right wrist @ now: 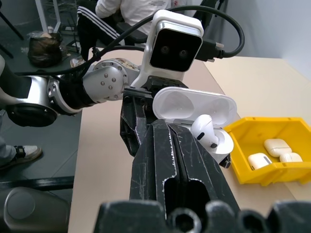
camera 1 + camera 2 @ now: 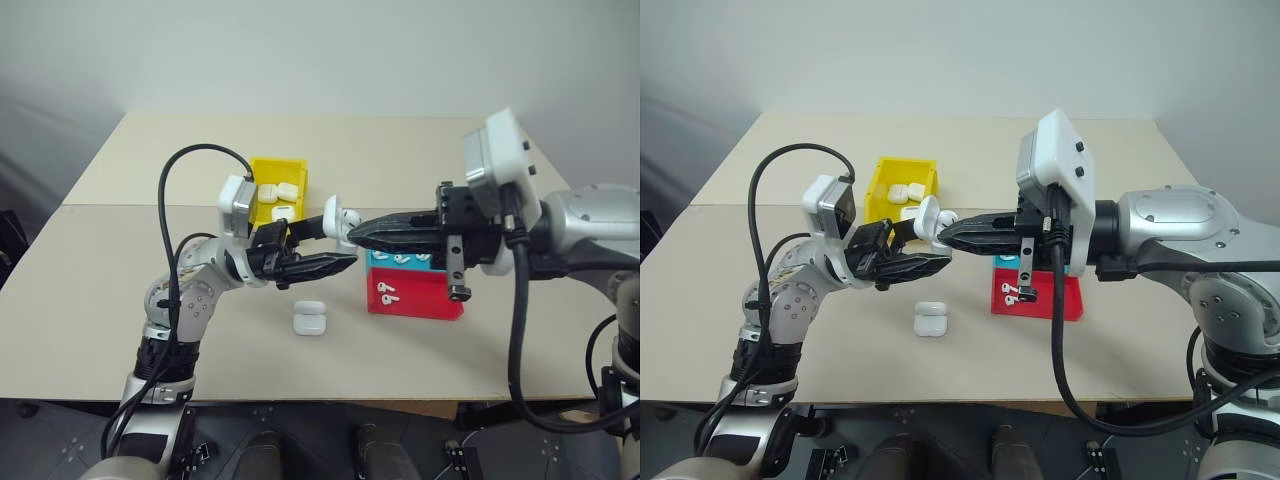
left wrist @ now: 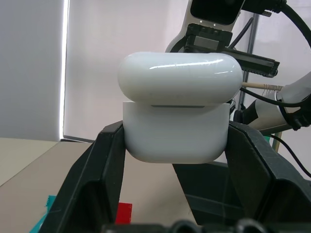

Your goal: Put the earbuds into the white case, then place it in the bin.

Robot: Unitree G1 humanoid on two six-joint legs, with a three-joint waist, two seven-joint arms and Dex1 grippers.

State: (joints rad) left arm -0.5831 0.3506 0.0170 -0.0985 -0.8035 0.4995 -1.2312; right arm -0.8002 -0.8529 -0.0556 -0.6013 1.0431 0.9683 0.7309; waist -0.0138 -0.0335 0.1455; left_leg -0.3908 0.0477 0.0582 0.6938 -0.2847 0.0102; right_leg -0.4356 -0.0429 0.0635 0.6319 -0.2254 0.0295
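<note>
My left gripper (image 2: pixel 335 246) is shut on the white case (image 3: pixel 177 131), holding it by its body above the table with the lid (image 1: pixel 194 104) swung open. My right gripper (image 1: pixel 177 127) comes in from the other side with its jaws shut and its tips at the case's mouth. One earbud (image 1: pixel 204 131) stands at those tips, its head poking out of the case's body; I cannot tell whether its stem is pinched. More earbuds (image 2: pixel 386 291) lie in the red tray. The yellow bin (image 2: pixel 280 162) stands behind the left gripper.
Another white case (image 2: pixel 310 319) lies open on the table under the grippers. The bin holds several white cases (image 2: pixel 284 190). The red tray (image 2: pixel 430 300) and a teal tray (image 2: pixel 378 261) sit under my right arm. In the right wrist view, a person (image 1: pixel 131 14) sits beyond the table.
</note>
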